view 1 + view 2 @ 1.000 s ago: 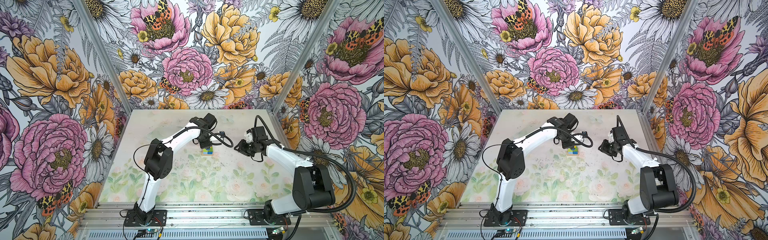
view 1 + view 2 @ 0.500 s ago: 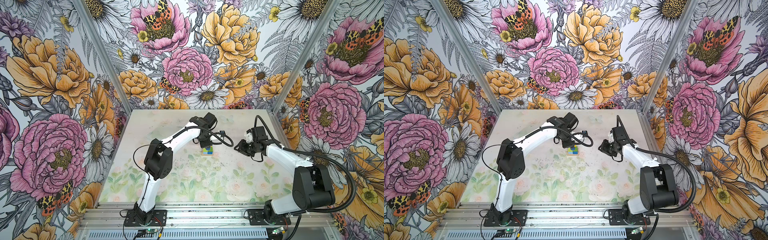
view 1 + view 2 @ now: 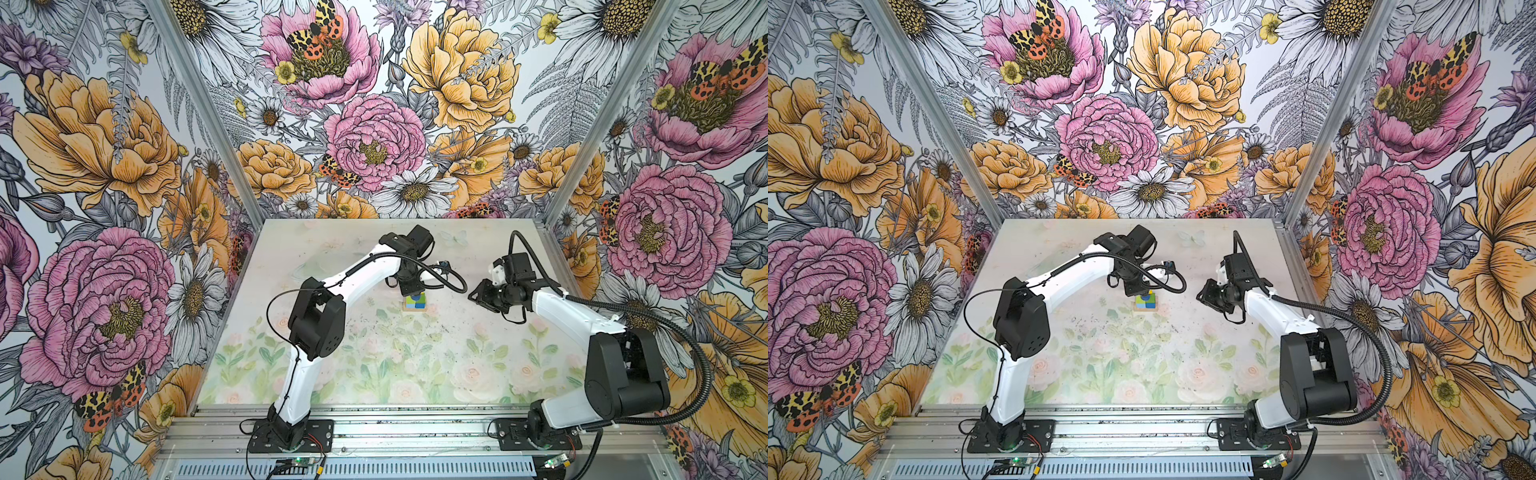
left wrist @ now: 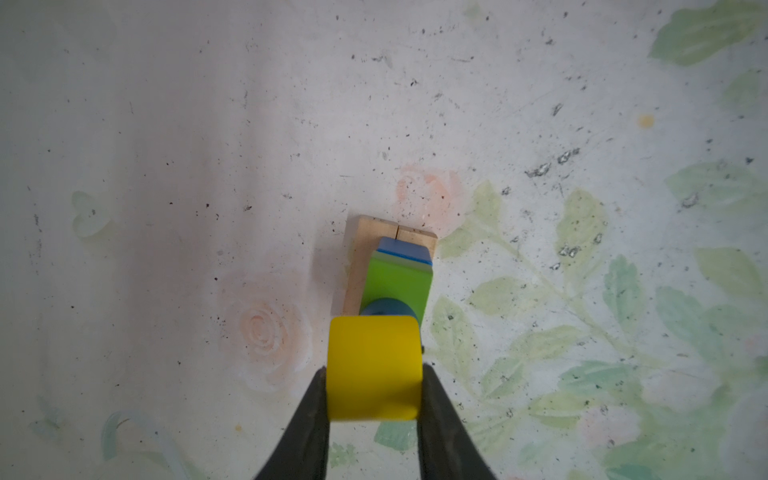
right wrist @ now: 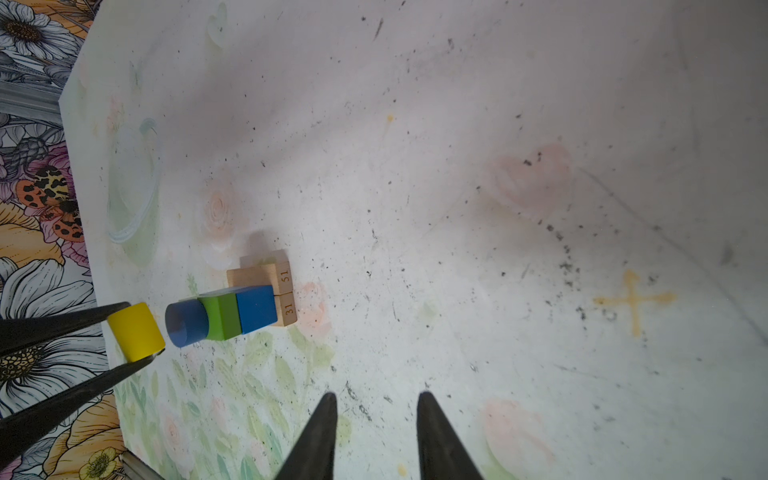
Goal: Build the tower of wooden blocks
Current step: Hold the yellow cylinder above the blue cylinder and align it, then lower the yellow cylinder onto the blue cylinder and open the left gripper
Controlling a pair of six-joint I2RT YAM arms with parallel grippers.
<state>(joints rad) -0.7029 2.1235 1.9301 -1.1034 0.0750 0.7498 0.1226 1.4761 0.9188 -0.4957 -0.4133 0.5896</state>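
Two tan oblong bars lie side by side on the table, touching along their length, and they form the foot of the wood block tower. On them stands a dark blue cube, then a green cube, then the blue cylinder on end as the top piece. The stack covers only one side of the bars, so bare tan wood shows beside it.

Right over the cylinder's top face is the yellow half-round. In the right wrist view only a sliver of table seems to separate the two. The left gripper has this block clamped, one dark finger pressed on each of its flat ends, jaws closed to the block's width. In both top views that arm reaches over the tower from the left and hides its top.

Off to the tower's right in both top views, well apart from it, the right gripper points toward the stack. Its jaws are parted a little and nothing is between them.
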